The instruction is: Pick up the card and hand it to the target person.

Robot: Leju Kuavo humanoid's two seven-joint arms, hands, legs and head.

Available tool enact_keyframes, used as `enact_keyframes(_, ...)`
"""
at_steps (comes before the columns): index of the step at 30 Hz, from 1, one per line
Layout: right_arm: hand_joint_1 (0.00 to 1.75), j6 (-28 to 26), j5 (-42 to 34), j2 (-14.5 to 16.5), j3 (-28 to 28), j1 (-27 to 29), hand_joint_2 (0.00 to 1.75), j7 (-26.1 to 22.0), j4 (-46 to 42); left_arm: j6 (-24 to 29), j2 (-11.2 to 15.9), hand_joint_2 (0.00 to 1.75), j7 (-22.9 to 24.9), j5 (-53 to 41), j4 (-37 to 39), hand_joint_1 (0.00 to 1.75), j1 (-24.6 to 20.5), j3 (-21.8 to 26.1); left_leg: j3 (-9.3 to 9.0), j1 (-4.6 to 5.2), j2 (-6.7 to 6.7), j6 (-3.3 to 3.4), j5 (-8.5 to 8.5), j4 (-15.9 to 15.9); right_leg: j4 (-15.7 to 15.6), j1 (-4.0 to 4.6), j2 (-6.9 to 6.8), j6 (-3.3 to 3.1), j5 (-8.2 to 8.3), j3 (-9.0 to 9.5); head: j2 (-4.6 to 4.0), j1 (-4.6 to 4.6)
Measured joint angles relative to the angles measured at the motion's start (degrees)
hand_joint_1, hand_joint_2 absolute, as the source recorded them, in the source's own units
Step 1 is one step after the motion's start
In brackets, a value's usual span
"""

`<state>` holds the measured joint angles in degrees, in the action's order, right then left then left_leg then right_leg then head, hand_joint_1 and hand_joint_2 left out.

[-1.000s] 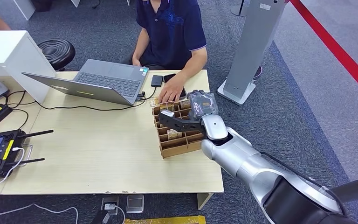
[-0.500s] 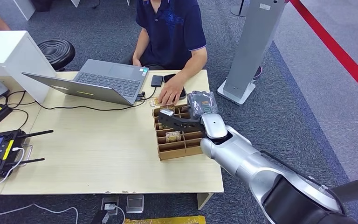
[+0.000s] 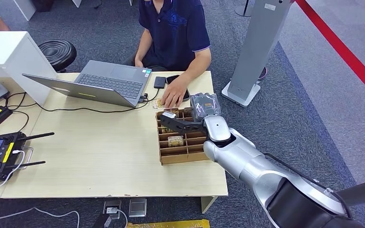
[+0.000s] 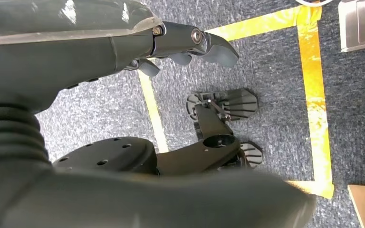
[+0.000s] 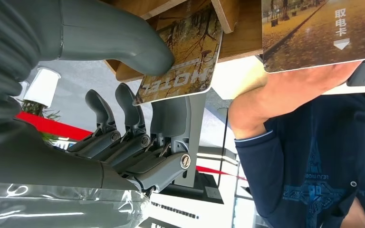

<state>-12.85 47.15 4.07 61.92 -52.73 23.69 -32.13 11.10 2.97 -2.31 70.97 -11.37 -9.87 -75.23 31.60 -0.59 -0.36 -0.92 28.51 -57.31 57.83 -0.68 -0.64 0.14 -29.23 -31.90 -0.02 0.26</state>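
Here the right hand [image 5: 123,123] pinches a card [image 5: 183,61] between thumb and fingers [image 5: 128,111] over the wooden rack [image 3: 183,142] on the counter [image 3: 100,152], near a person's hand [image 3: 173,96]. The left hand [image 4: 123,42] hangs empty, its fingers loosely curled over the floor.

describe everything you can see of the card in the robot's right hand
The card is thin and rectangular with rounded corners, printed with an autumn tree scene and the word HOTEL. The right hand pinches it, thumb on the printed face, fingers behind. Its far end sits among the dividers of the wooden card box, near the person's hand.
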Motion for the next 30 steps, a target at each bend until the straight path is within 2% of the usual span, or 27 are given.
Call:
enact_keyframes(7, 1.40, 0.78, -1.73, 0.00, -0.08, -0.38, 1.75, 0.03, -0.02, 0.86, 0.02, 1.75, -0.08, 0.51, 0.00, 0.00, 0.02, -0.11, 0.00, 0.00, 0.00, 0.00, 0.00, 0.00, 0.00, 0.00, 0.00, 0.00, 0.00, 0.00, 0.00, 0.01)
enact_keyframes(13, 1.40, 9.41, -6.61, -0.68, -0.60, -2.29, 1.75, 4.90, -3.68, 1.26, 0.05, 1.75, 0.03, 1.49, 0.00, 0.00, 0.55, -0.11, 0.00, 0.00, 0.02, 0.00, -0.01, 0.00, 0.01, 0.00, 0.01, 0.00, 0.01, -0.01, 0.00, 0.00)
enact_keyframes(18, 1.40, 15.28, -11.68, -3.73, -2.12, -3.96, 1.75, 10.55, -12.94, 1.32, 0.25, 1.75, 0.00, 2.37, 0.00, 0.00, 1.31, -0.11, -0.01, 0.00, 0.02, 0.01, -0.01, -0.01, 0.00, 0.00, 0.01, 0.00, 0.01, -0.01, 0.00, 0.03)
enact_keyframes(23, 1.40, 17.53, -13.99, -7.59, -4.04, -4.60, 1.75, 14.96, -24.54, 1.40, 0.44, 1.75, -0.20, 3.16, 0.00, 0.00, 2.15, -0.11, -0.02, 0.00, 0.02, 0.01, -0.01, -0.01, -0.01, 0.00, 0.01, 0.00, 0.01, -0.01, 0.00, 0.02)
enact_keyframes(30, 1.40, 17.38, -12.19, -11.03, -5.74, -3.65, 1.75, 16.01, -36.47, 1.11, 0.48, 1.75, -0.16, 3.26, 0.00, 0.00, 2.54, -0.11, -0.03, 0.00, 0.02, 0.01, -0.01, -0.01, -0.01, 0.00, 0.02, 0.00, 0.01, 0.00, 0.00, 0.00)
